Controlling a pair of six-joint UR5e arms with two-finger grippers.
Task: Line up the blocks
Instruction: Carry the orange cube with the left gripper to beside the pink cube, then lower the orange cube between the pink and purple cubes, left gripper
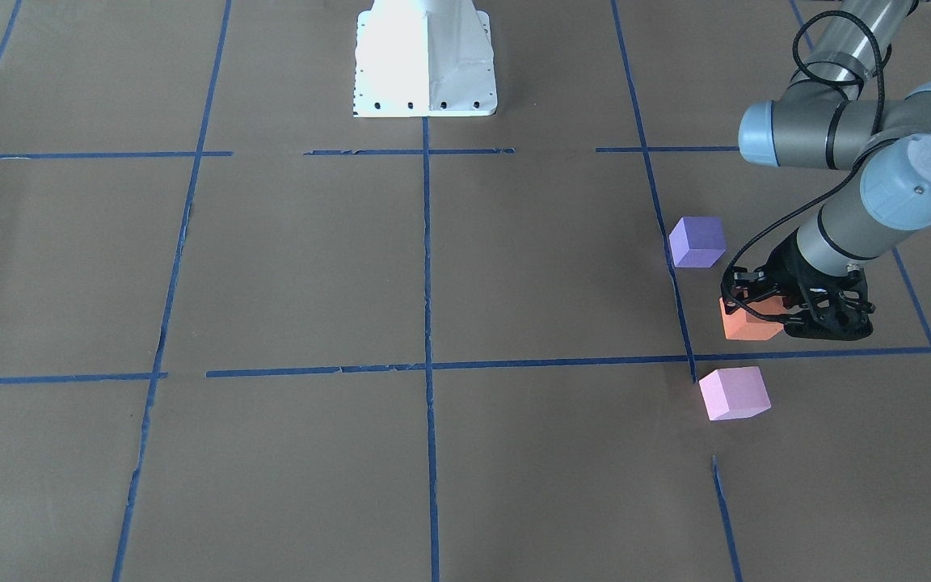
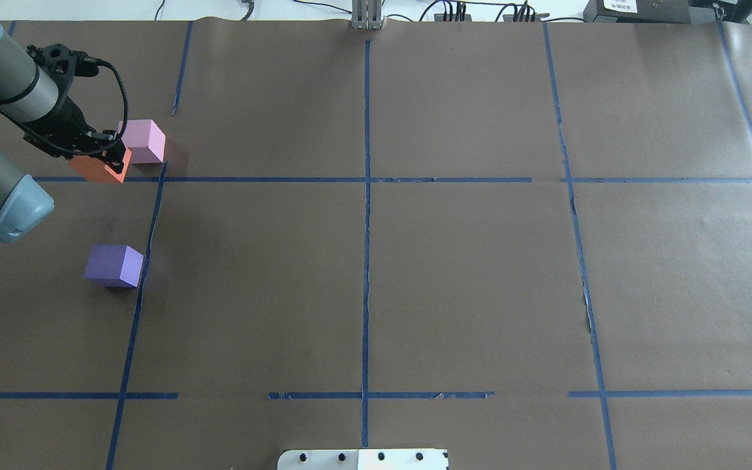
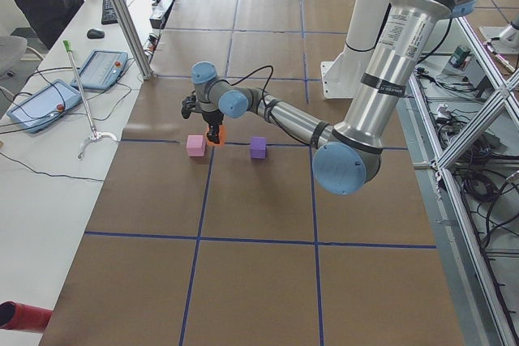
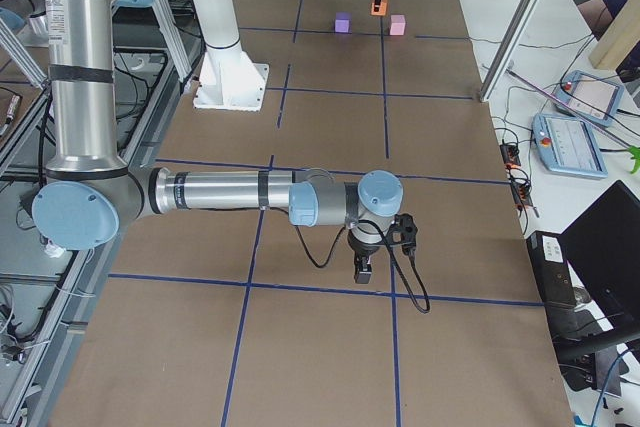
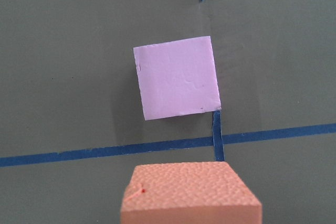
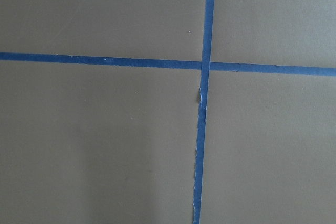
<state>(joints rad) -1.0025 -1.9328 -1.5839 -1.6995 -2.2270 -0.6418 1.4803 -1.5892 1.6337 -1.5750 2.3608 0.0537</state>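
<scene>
The orange block [image 1: 744,325] sits between the fingers of my left gripper [image 1: 766,314], which is shut on it, low over the brown paper just short of a blue tape line. The wrist view shows the orange block [image 5: 191,195] close under the camera, with the light pink block [image 5: 178,77] beyond the line. The dark purple block [image 1: 697,241] stands apart on the other side, nearer the robot base. In the overhead view they are orange [image 2: 98,168], pink [image 2: 143,141] and purple [image 2: 115,264]. My right gripper [image 4: 362,272] shows only in the exterior right view; I cannot tell its state.
Blue tape lines divide the brown paper into squares [image 2: 367,179]. The white robot base [image 1: 425,61] stands at mid-table. An operator's side table with tablets [image 3: 49,99] lies beyond the table's far edge. The right wrist view shows only paper and a tape crossing [image 6: 205,65].
</scene>
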